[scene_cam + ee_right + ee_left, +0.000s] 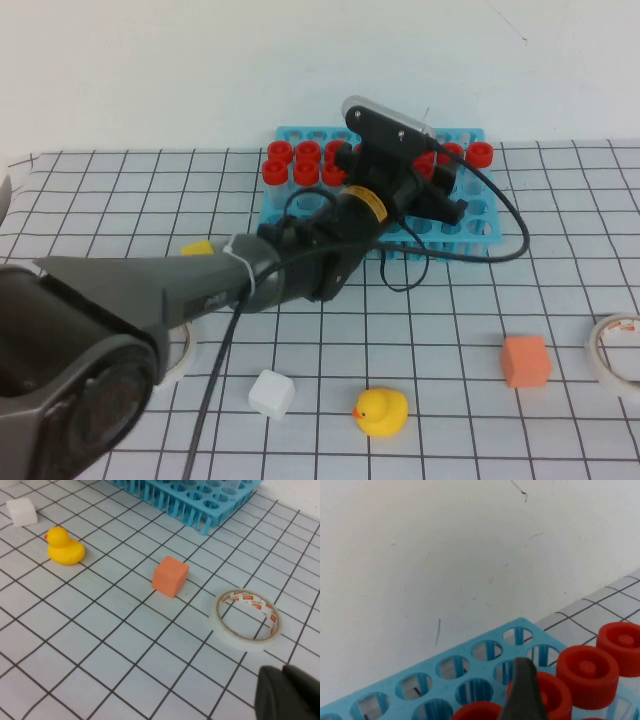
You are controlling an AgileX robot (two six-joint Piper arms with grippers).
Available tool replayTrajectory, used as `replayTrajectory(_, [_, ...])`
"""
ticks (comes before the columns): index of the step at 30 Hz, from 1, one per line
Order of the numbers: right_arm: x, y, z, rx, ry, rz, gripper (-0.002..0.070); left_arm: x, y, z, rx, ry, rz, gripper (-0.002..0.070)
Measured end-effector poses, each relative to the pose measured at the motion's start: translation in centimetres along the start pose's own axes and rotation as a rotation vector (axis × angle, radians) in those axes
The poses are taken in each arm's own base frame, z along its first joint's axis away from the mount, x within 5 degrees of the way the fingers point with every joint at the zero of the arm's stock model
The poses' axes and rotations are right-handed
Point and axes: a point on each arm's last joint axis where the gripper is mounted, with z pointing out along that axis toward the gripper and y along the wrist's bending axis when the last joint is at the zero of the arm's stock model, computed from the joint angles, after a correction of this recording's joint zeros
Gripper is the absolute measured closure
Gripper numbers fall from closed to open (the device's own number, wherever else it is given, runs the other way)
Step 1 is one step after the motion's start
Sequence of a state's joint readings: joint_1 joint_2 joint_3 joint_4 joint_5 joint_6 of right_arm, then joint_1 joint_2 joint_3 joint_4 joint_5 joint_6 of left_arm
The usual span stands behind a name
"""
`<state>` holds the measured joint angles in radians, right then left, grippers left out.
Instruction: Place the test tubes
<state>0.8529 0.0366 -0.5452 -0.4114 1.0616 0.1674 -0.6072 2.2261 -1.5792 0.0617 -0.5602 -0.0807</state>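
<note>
A blue test tube rack [478, 225] stands at the back of the gridded mat, with several red-capped tubes [290, 160] upright in its far rows. My left gripper [441, 192] hangs over the rack's right half. In the left wrist view one dark finger [522, 685] reaches down in front of a red cap [547, 695] seated in the rack [432, 661]. Two more caps [587, 675] stand beside it, and the jaws are spread open. My right gripper [287, 692] is shut and empty, low over the mat near a tape roll [246, 620].
An orange cube [525, 360], a yellow duck [381, 411] and a white cube [271, 393] lie on the near mat. A tape roll [618, 350] sits at the right edge. A small yellow block [197, 247] lies beside the left arm.
</note>
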Motion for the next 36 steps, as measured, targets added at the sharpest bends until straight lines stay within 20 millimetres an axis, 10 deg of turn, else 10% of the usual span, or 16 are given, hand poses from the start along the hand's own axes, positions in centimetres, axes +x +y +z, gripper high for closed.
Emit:
replayTrajectory(6, [0.0, 0.0, 0.0, 0.0, 0.0, 0.0, 0.0678, -5.3, 0.0, -1.8, -0.009, 0.025, 0.082, 0.0244])
replayTrajectory(12, [0.0, 0.0, 0.0, 0.0, 0.0, 0.0, 0.0678, -12.8, -0.2, -5.4, -0.02, 0.011, 0.21, 0.0449])
replayTrajectory(16, [0.0, 0.0, 0.0, 0.0, 0.0, 0.0, 0.0678, -18.0, -0.4, -9.2, -0.03, -0.007, 0.288, 0.062])
replayTrajectory(23, [0.0, 0.0, 0.0, 0.0, 0.0, 0.0, 0.0678, -26.5, -0.8, -17.8, -0.06, -0.09, 0.366, 0.0671])
replayTrajectory(29, [0.0, 0.0, 0.0, 0.0, 0.0, 0.0, 0.0678, -29.7, -0.7, -23.5, -0.104, -0.062, 0.453, 0.0673])
replayTrajectory(36, [0.0, 0.0, 0.0, 0.0, 0.0, 0.0, 0.0678, -30.4, -0.6, -24.9, -0.117, -0.07, 0.468, 0.0675])
